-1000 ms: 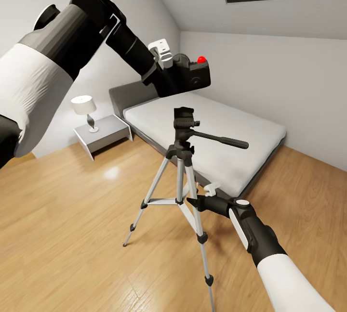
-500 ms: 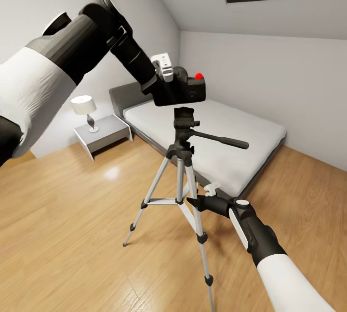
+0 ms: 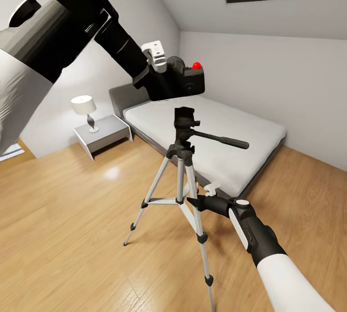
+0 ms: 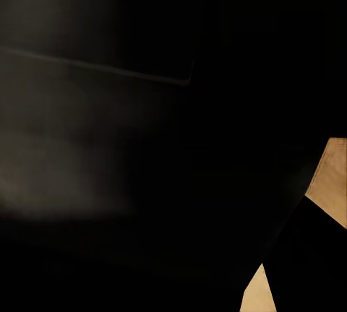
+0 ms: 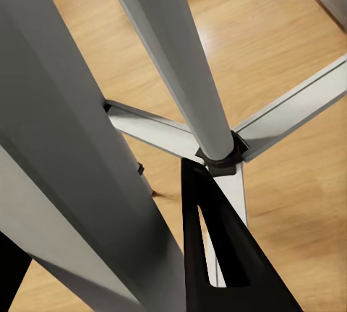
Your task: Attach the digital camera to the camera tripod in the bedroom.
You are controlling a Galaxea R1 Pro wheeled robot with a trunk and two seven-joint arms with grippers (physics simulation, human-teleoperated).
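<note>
While my left gripper (image 3: pixel 166 73) clenches the digital camera (image 3: pixel 185 80), I hold it in the air just above the black head of the camera tripod (image 3: pixel 183 158), not touching. My right gripper (image 3: pixel 200 201) squeezes a silver tripod leg above its locks. The bed (image 3: pixel 217 138) sits behind.

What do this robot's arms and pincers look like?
Both arms have white upper segments and black cylindrical forearms. The right arm carries a white side panel and round white cap. The left pincer has a white bracket; a right pincer finger is black, tapered and slotted.
</note>
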